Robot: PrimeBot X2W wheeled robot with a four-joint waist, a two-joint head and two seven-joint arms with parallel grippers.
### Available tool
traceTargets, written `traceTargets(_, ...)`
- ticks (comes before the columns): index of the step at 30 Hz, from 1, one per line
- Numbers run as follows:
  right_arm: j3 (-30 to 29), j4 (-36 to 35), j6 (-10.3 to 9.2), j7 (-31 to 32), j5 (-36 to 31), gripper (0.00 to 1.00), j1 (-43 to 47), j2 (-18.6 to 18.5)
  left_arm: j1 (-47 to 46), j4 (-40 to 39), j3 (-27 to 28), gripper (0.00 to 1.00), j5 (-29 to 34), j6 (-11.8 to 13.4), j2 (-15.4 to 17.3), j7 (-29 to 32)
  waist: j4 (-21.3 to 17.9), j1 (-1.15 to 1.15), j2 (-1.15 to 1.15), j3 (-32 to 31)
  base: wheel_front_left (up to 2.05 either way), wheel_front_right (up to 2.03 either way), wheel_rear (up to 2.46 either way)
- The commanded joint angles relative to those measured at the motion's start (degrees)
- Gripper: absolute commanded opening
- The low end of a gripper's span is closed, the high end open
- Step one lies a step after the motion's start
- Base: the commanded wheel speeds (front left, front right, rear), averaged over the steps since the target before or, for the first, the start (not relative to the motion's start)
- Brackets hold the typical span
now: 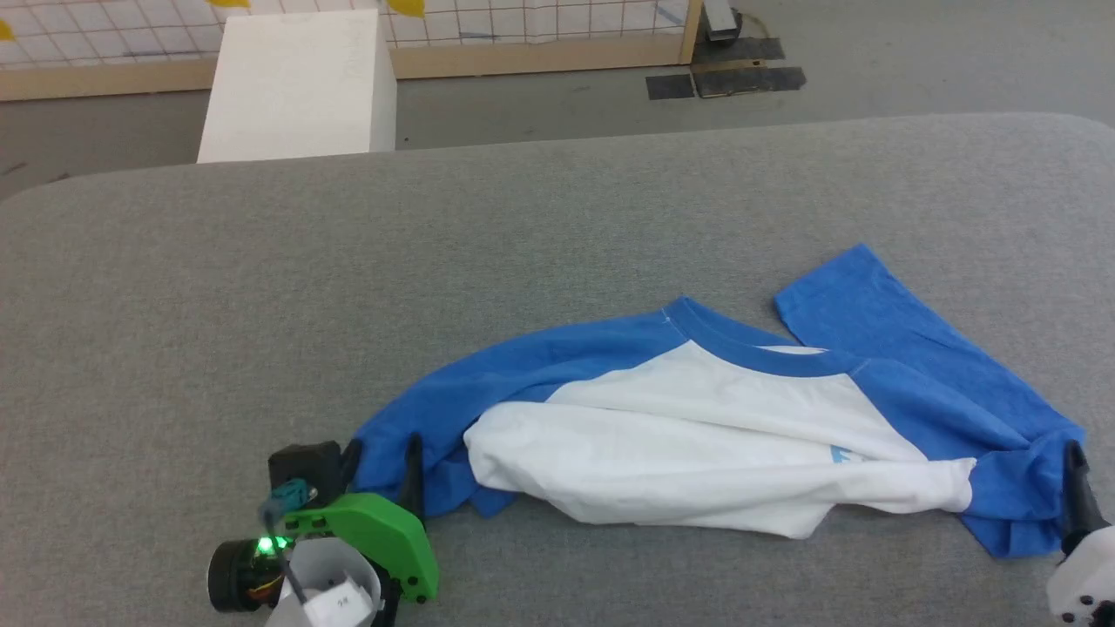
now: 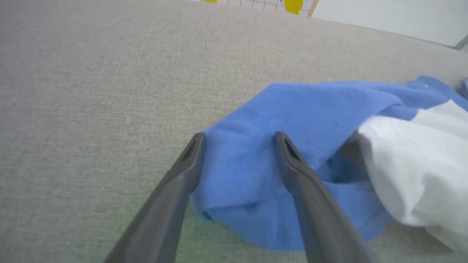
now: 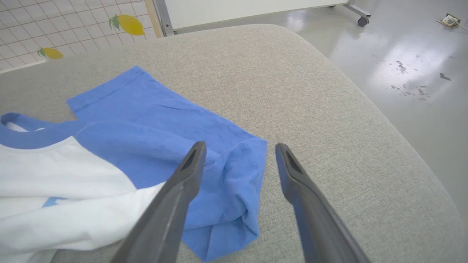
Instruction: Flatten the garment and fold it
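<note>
Left gripper (image 2: 239, 137): mine, set low, fingers spread wide astride a blue sleeve end, clamping nothing.
Right gripper (image 3: 240, 146): mine, fingers wide apart above the other sleeve's bunched fold, empty.
Garment (image 1: 697, 435): long axis left to right, neckline toward the far edge, lying near my side of the grey table (image 1: 523, 244).
Open surface: far side and left. The rounded table edge is close on my right.

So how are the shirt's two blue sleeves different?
The left sleeve curves along the white body, its end inside the open left gripper. The right sleeve doubles back, cuff lying flat farther off; the open right gripper straddles its folded edge. Both are bright blue.
</note>
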Motion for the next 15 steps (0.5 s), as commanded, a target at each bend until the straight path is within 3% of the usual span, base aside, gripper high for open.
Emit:
traceTargets(1, 0.84, 0.08, -0.09, -0.76, 0.5, 1.0, -0.52, 0.0, -1.0, 0.43, -0.18, 1.0, 0.71, 0.99, 0.97, 2.71, -0.79, 0.0, 0.0, -0.31, 0.0, 0.0, 0.0)
traceTargets(5, 3.81, 1.01, -0.09, -1.42, 1.55, 1.0, -0.08, 0.0, -1.22, 0.8, -0.8, 1.0, 1.46, 3.78, 2.07, 13.81, -1.17, 0.0, 0.0, -0.49, 0.0, 0.0, 0.0)
traceTargets(6, 4.32, 1.27, -0.09, -1.41, 1.82, 1.0, -0.01, 0.0, -1.16, 0.73, -0.9, 0.43, 1.43, 4.04, 2.27, 15.63, -1.19, 0.0, 0.0, -0.5, 0.0, 0.0, 0.0)
traceTargets(7, 5.12, 1.51, -0.09, -1.38, 1.98, 1.0, 0.08, 0.0, -0.98, 0.65, -1.32, 0.0, 1.53, 4.06, 2.71, 18.0, -1.17, 0.0, 0.0, -0.53, 0.0, 0.0, 0.0)
traceTargets(11, 7.46, 1.96, -0.09, -1.58, 2.71, 1.0, 0.05, 0.0, 0.03, -1.0, -1.46, 0.0, 0.91, 3.93, 3.89, 22.33, -0.63, 0.0, 0.0, -0.59, 0.0, 0.0, 0.0)
traceTargets(15, 9.08, 1.58, -0.09, -2.31, 2.71, 1.0, -0.34, 0.0, 2.02, -2.93, 1.56, 0.0, -0.3, 5.64, 5.18, 21.58, 0.44, 0.0, 0.0, -0.64, 0.0, 0.0, 0.0)
